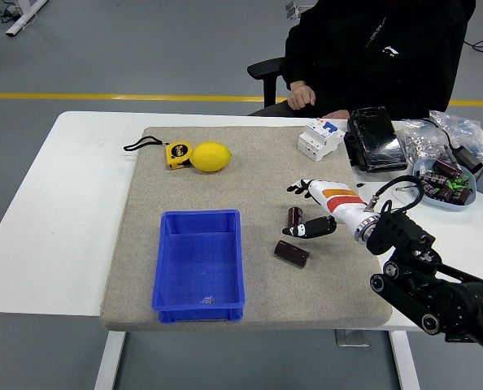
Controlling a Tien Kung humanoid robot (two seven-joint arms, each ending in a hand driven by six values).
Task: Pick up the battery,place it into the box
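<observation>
The right hand (313, 207) has its fingers (298, 188) spread around an upright dark cylindrical battery (295, 217); whether they touch it, I cannot tell. The blue plastic box (199, 264) is rectangular.

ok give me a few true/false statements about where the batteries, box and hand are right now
1. The blue box holds a battery. False: no battery is in it; both dark cylinders are outside it.
2. One battery stands upright on the mat beside the right hand. True.
3. A second battery lies on its side, nearer the table's near edge. True.
4. The lemon sits inside the box. False: it lies on the mat beside the yellow tape measure.
5. The right hand has lifted a battery off the mat. False: both batteries rest on the mat.
</observation>
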